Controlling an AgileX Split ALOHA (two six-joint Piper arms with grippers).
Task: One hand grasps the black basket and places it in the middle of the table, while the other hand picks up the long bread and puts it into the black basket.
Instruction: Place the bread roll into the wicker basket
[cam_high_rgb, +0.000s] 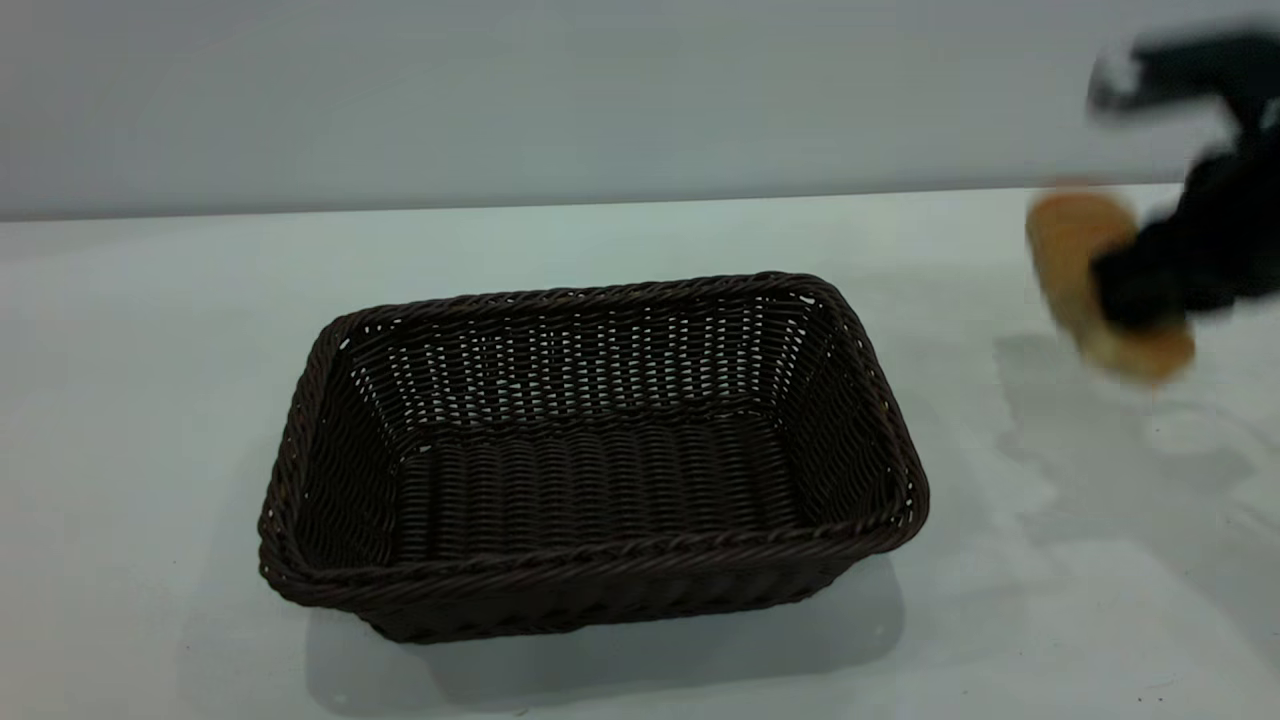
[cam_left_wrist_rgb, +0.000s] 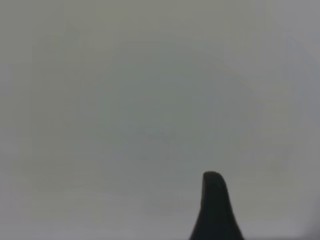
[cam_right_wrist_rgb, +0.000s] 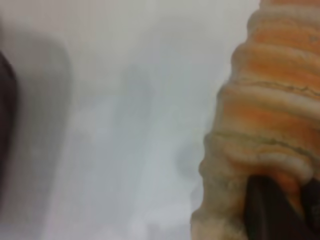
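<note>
The black basket (cam_high_rgb: 590, 450) stands empty on the table (cam_high_rgb: 150, 350), about mid-table. My right gripper (cam_high_rgb: 1140, 290) is at the far right, shut on the long bread (cam_high_rgb: 1075, 250) and holding it tilted above the table, well to the right of the basket. In the right wrist view the ridged orange and cream bread (cam_right_wrist_rgb: 270, 110) sits between my dark fingers (cam_right_wrist_rgb: 270, 210), and a dark edge that may be the basket (cam_right_wrist_rgb: 5, 125) shows at the side. My left gripper (cam_left_wrist_rgb: 260, 220) is out of the exterior view. One fingertip (cam_left_wrist_rgb: 214, 200) shows over bare table, with nothing held.
A plain grey wall rises behind the table's far edge (cam_high_rgb: 600, 205). The bread's shadow lies on the table under the right gripper (cam_high_rgb: 1100, 420). Bare tabletop surrounds the basket on all sides.
</note>
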